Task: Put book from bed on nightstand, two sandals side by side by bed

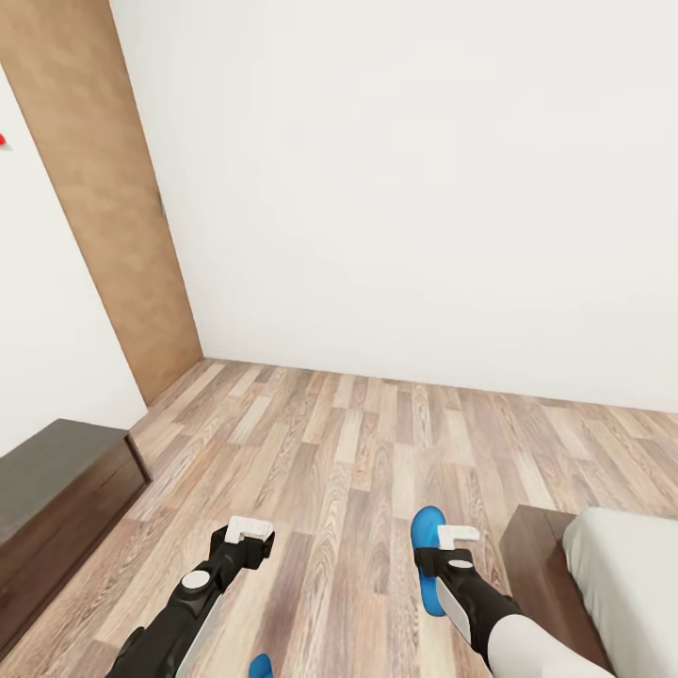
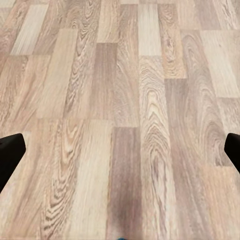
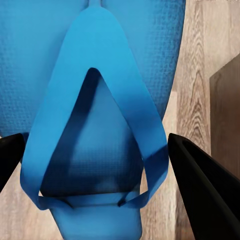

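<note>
A bright blue sandal (image 1: 428, 527) is held above the wood-plank floor just left of the bed's (image 1: 626, 584) foot corner. My right gripper (image 1: 457, 541) holds it. In the right wrist view the sandal (image 3: 100, 55) is very close, and the right gripper (image 3: 97, 140) is closed on it, with a dark finger on each side of the thong strap (image 3: 95, 100). A sliver of the second sandal (image 1: 261, 667) shows at the frame's lower edge. My left gripper (image 1: 249, 533) is open over bare floor (image 2: 125, 140). The book and the nightstand are out of view.
The bed's dark brown frame (image 1: 537, 556) stands close to the right of the right arm. A long low dark cabinet (image 1: 56, 490) runs along the left wall. A wooden door (image 1: 104, 188) is at the far left corner. White walls close off the room ahead.
</note>
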### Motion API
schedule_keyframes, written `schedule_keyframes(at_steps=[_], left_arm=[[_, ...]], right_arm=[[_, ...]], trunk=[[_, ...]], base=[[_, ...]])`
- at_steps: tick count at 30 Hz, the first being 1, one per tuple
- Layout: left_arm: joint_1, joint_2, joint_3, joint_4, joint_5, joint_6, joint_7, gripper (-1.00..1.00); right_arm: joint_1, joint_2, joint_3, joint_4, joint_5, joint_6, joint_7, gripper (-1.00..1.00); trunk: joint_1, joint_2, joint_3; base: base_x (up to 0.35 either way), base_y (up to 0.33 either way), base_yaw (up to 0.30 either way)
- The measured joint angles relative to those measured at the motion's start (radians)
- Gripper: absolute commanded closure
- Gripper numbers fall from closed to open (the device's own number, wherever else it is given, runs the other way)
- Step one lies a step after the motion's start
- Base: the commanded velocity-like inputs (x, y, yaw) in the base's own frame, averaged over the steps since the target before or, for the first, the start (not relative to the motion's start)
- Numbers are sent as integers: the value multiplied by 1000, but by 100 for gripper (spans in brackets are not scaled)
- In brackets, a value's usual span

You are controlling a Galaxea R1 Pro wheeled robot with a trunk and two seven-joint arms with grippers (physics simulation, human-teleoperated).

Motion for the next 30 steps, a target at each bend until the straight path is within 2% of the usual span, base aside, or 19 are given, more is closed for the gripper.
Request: schedule_keyframes(at_steps=[8, 20, 30], left_arm=[[0, 0, 0, 0, 1, 0, 0, -100], [0, 0, 0, 0, 1, 0, 0, -100], [0, 0, 0, -1, 1, 0, 0, -100]], right_arm=[[1, 0, 0, 0, 0, 0, 0, 100], [1, 0, 0, 0, -1, 0, 1, 100], [1, 0, 0, 0, -1, 0, 1, 100]], trunk=[[0, 0, 0], [0, 0, 0], [0, 0, 0]], base=[[0, -127, 99], [0, -10, 112], [21, 0, 29]])
